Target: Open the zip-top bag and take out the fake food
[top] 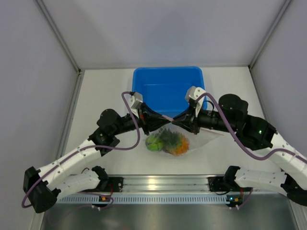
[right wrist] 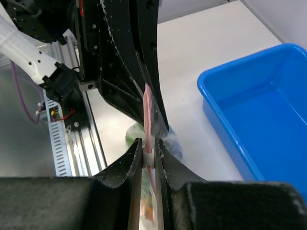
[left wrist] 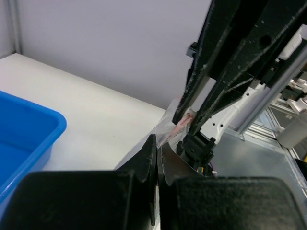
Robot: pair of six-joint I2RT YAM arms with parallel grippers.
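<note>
Right wrist: right pincer (right wrist: 148,153) hides most of the zip-top bag (right wrist: 147,112).

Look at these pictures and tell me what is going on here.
Two robot arms are working on a clear bag near a blue tub. The left gripper and the right gripper each pinch the bag's pink zip edge, close together. The toy food is all inside the bag; none has been taken out yet.

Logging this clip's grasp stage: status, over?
Left gripper shut on zip-top bag edge. Right gripper shut on its pink zip strip. Fake food inside bag. Nothing blocking; blue tub behind.
</note>
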